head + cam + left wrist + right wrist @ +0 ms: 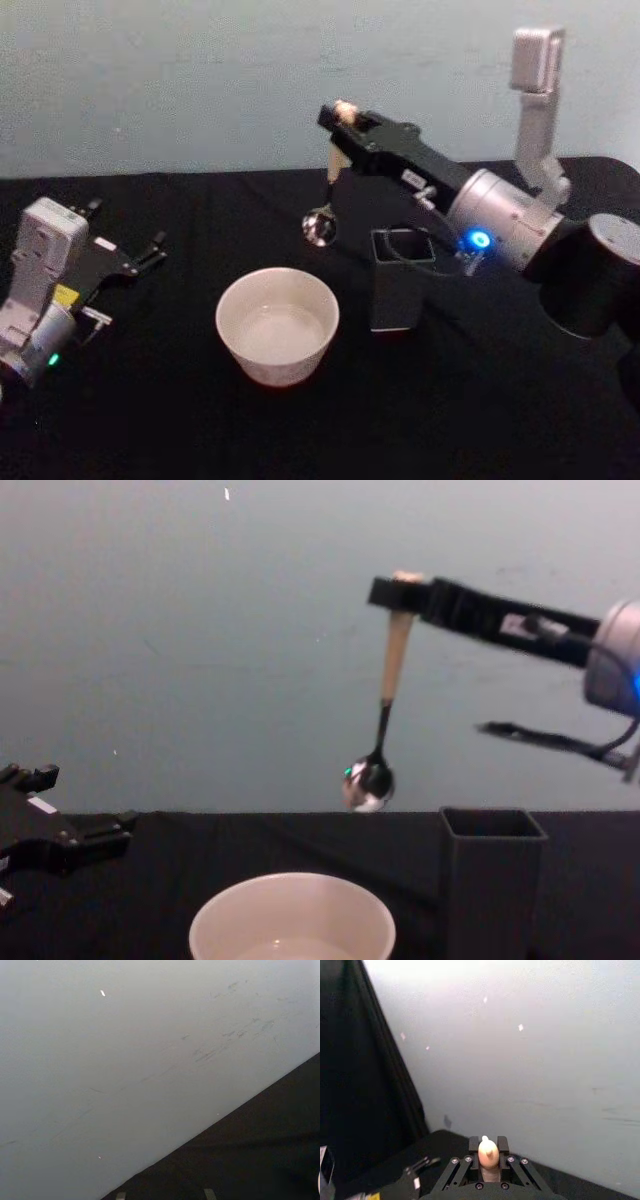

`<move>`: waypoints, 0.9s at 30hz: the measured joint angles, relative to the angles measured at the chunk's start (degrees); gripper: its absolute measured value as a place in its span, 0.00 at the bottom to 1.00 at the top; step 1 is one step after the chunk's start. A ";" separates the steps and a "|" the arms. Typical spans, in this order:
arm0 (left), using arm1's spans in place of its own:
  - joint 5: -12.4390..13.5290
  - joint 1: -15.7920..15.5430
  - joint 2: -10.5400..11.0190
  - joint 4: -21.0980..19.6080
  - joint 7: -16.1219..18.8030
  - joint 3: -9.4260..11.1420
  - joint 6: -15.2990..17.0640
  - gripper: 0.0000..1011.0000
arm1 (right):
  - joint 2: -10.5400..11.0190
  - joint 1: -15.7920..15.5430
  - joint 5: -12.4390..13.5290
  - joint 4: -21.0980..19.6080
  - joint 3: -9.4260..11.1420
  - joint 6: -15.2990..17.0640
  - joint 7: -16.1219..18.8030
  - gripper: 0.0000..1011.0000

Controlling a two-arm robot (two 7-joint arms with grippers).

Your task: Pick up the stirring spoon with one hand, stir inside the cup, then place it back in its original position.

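Note:
The stirring spoon [325, 205] hangs upright in the air, its beige handle [396, 650] pinched at the top by my right gripper [345, 120], which is shut on it. Its shiny bowl [368, 783] hovers above the table, behind the cream-white cup [277, 324] and left of the dark grey square holder [398, 280]. The bear head [488, 1152] pokes out between the right fingers in the right wrist view. The cup [292, 920] stands low at the front and the holder [492, 880] to its right. My left gripper [150, 250] rests open at the far left, away from everything.
A black cloth covers the table [150, 420]. A pale wall [200, 80] rises behind it. Open tabletop lies between the left arm and the cup, and in front of the cup.

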 joint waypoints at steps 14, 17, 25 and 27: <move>-0.01 0.00 0.00 0.00 0.00 0.00 0.00 0.99 | 5.20 -4.89 4.23 -6.82 4.33 -1.29 -3.31 0.21; 0.00 0.00 0.00 0.00 0.00 0.00 0.00 0.99 | 6.59 -6.24 4.80 -8.03 4.77 -1.65 -3.94 0.21; 0.00 0.00 0.00 0.00 0.00 0.00 0.00 0.99 | 8.13 -8.12 5.47 -8.64 5.21 -2.57 -4.40 0.21; -0.01 0.00 0.00 0.00 0.00 0.00 0.00 0.99 | 8.44 -8.46 5.51 -8.61 5.21 -2.75 -4.52 0.21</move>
